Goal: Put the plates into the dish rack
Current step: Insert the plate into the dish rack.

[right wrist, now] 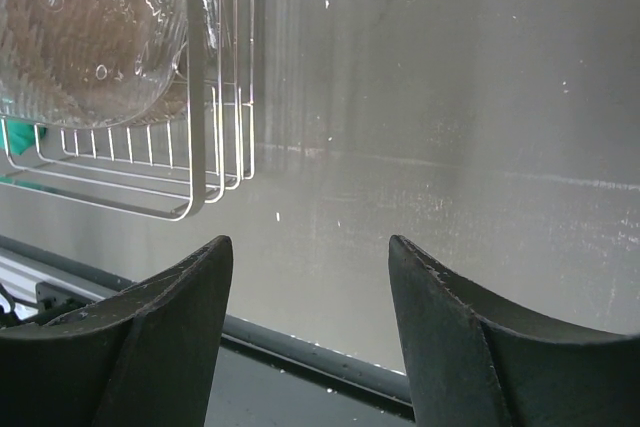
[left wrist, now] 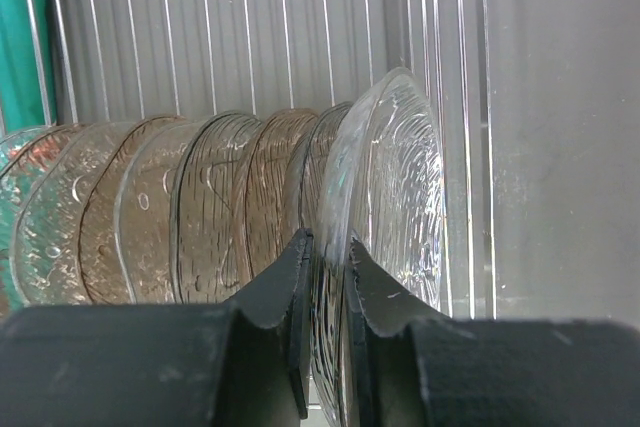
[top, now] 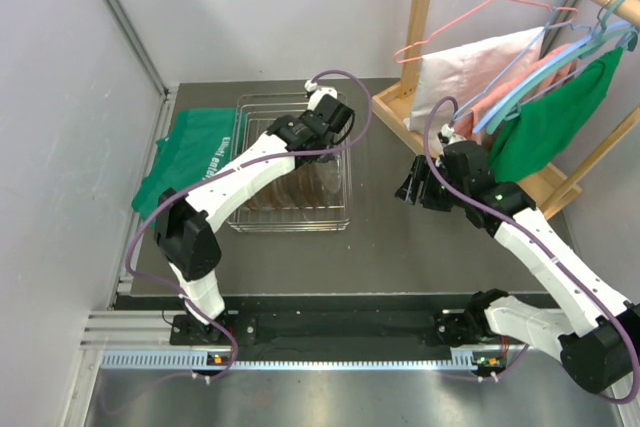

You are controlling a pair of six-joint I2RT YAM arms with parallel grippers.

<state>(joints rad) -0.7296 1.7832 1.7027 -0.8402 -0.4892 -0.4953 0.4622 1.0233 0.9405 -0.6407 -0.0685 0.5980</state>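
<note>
Left gripper [left wrist: 328,247] clamps rim of clear plate [left wrist: 395,187], upright beside brown plates [left wrist: 200,207] in dish rack [left wrist: 210,27]; right gripper [right wrist: 310,257] spread, over table [right wrist: 450,97] off rack's right edge.

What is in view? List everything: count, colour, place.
round patterned glass plates: about eight, brown-tinted to clear, on edge in a row in the rack
rectangular silver wire dish rack: one, silver, left-centre of table
green fabric item: one, green, left of the rack
wooden clothes stand: one, light wood, far right
hanging garments: three, white, pink, green, on the stand
table: one, dark grey
left gripper: one, black, shut on the clear end plate
right gripper: one, black, open above bare table
</note>
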